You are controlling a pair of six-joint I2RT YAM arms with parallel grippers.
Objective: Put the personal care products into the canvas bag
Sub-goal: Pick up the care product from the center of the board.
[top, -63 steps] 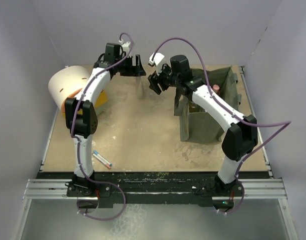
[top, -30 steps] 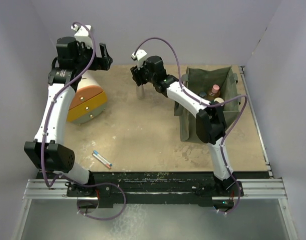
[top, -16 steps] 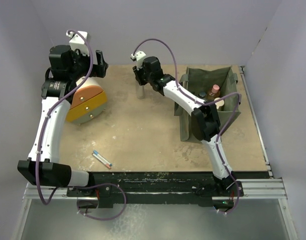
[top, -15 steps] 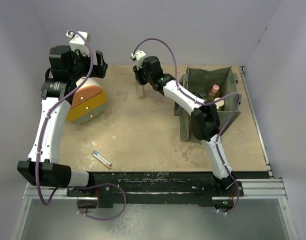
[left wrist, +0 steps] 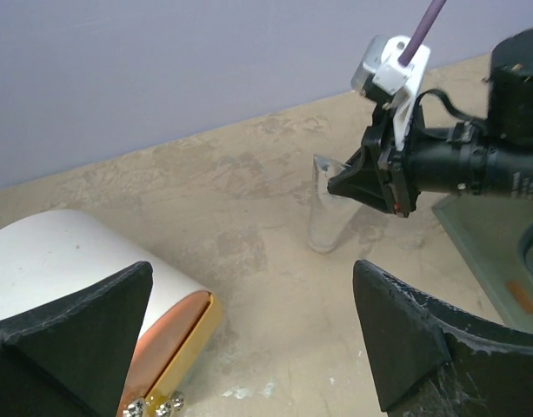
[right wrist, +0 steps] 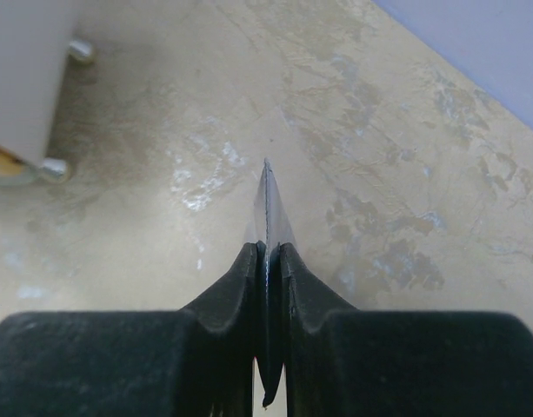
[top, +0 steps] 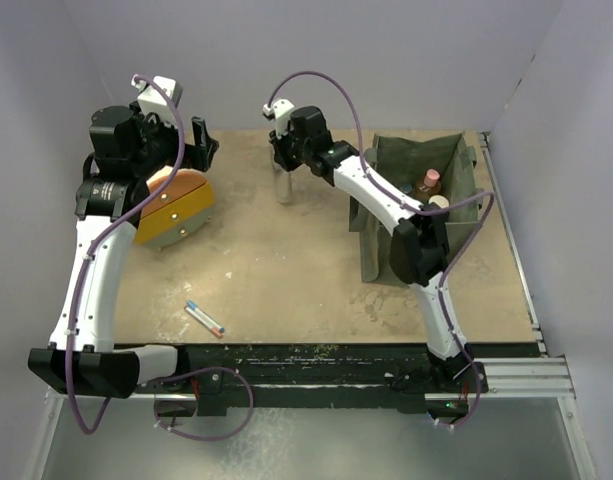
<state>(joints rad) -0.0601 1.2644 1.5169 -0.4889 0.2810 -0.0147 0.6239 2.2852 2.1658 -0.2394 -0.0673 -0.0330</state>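
Bottles (top: 429,181) sat inside the bag (top: 378,250) at the right of the table (top: 286,270); one had a brown body with a pinkish cap, and a pale cap showed just beside it. How many more lay deeper in the bag could not be told.

One tube (top: 283,188) stood outside the bag, well to its left, near the table's far edge. It was upright, flat end up, and its lower end seemed to rest on the table. The right gripper (top: 283,168) reached across from above the bag, its jaws pinched tight on the tube's thin top edge. In the right wrist view, the fingers (right wrist: 240,287) pressed together with only that edge (right wrist: 267,204) between them. The left wrist view showed the same grip from the side, the gripper (left wrist: 344,184) biting the upper rim of the pale, see-through tube (left wrist: 327,217).

The left gripper (top: 204,143) hung raised above the far left corner, jaws spread wide and holding nothing, over the box (top: 171,205). Its camera looked down between the fingers (left wrist: 75,339) at the box (left wrist: 66,261) and the tube beyond.

A stick (top: 204,318) lay near the front edge, apart from everything.
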